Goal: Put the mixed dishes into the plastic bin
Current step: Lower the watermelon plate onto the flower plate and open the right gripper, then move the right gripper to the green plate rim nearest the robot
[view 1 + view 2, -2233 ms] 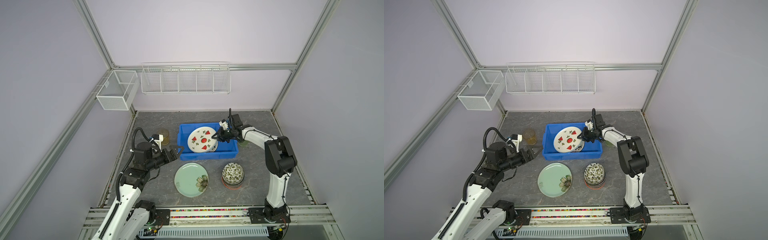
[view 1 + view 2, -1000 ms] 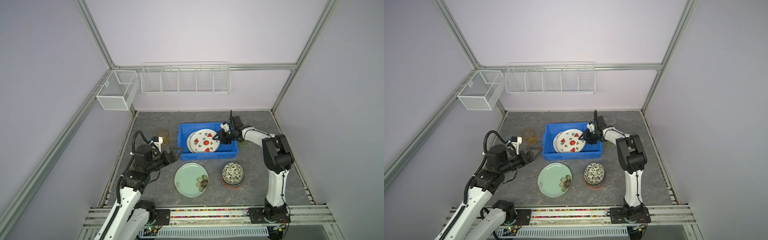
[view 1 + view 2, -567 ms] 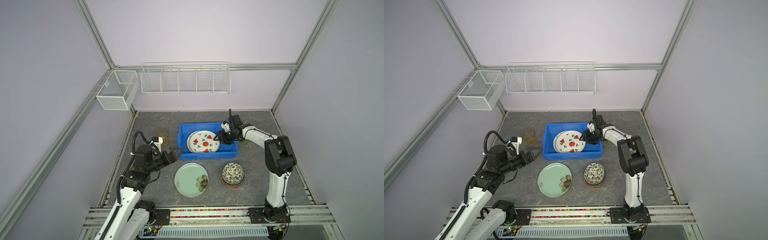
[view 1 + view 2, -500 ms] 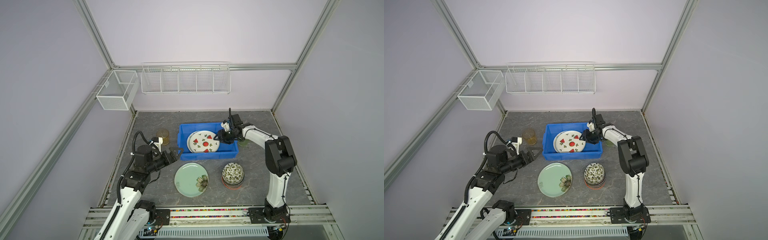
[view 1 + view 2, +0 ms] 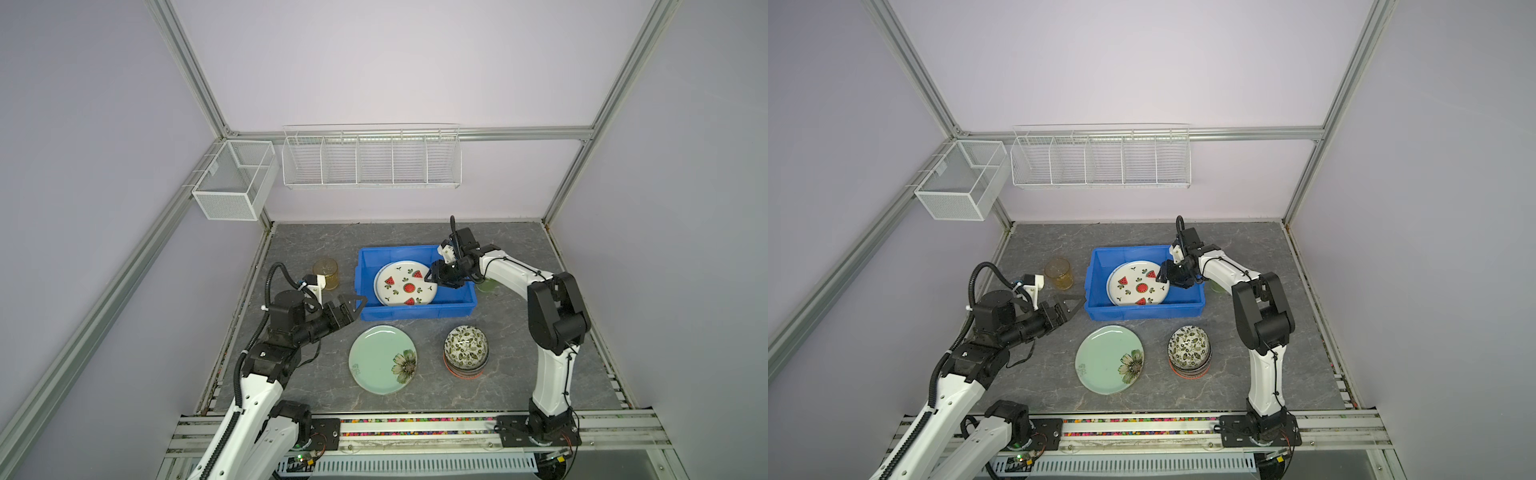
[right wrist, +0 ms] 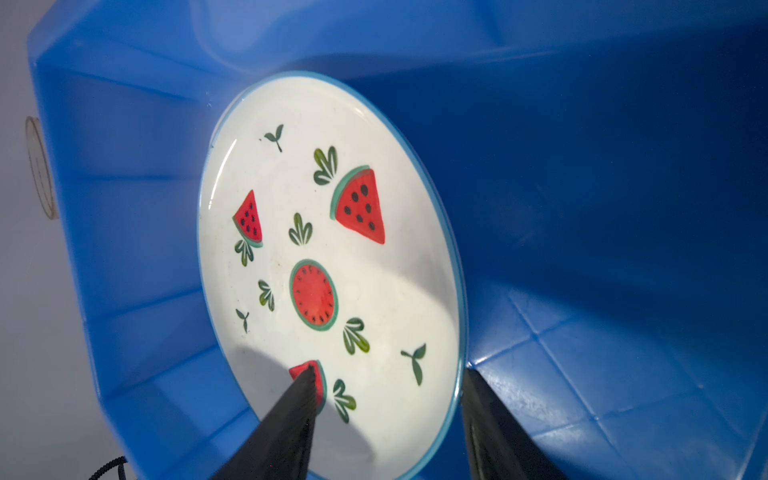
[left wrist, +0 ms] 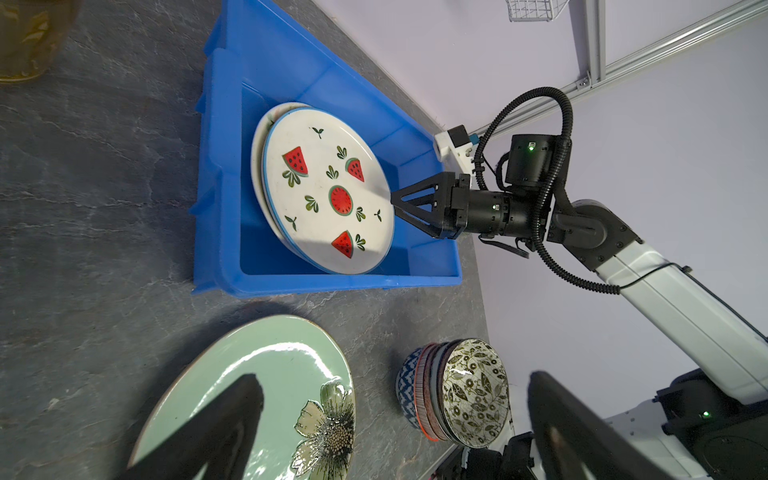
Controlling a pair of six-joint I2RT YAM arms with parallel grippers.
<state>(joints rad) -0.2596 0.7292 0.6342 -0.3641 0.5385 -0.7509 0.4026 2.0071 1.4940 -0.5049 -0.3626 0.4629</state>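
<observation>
my right claw (image 5: 432, 279) is reaching into the blue bin (image 5: 415, 311) from the right side of both top views, jaws standing partly apart and gripping nothing. in the right wrist view one finger (image 6: 291, 415) is hanging over the face of the watermelon plate (image 6: 332, 249) and the other is sitting just outside its rim, so the rim is passing between them with slack. whether a fingertip is touching the glaze, can't tell

watermelon plate is lying inside the bin, around mid-frame in both top views, resting on a cream plate (image 7: 258, 149) that is only peeking out past one edge in the left wrist view

my left claw (image 5: 360, 305) is hanging left of centre, spread wide, holding nothing, tips near the bin's lower left corner. touching it or not, can't tell

outside the bin, on the grey table (image 5: 519, 374):
- green flower plate (image 5: 380, 357) is lying below the bin
- bowl stack (image 5: 465, 347) is sitting to that plate's right
- amber cup (image 5: 326, 272) is standing left of the bin
- green cup (image 5: 486, 286) is showing right of the bin, mostly hidden behind my right arm
</observation>
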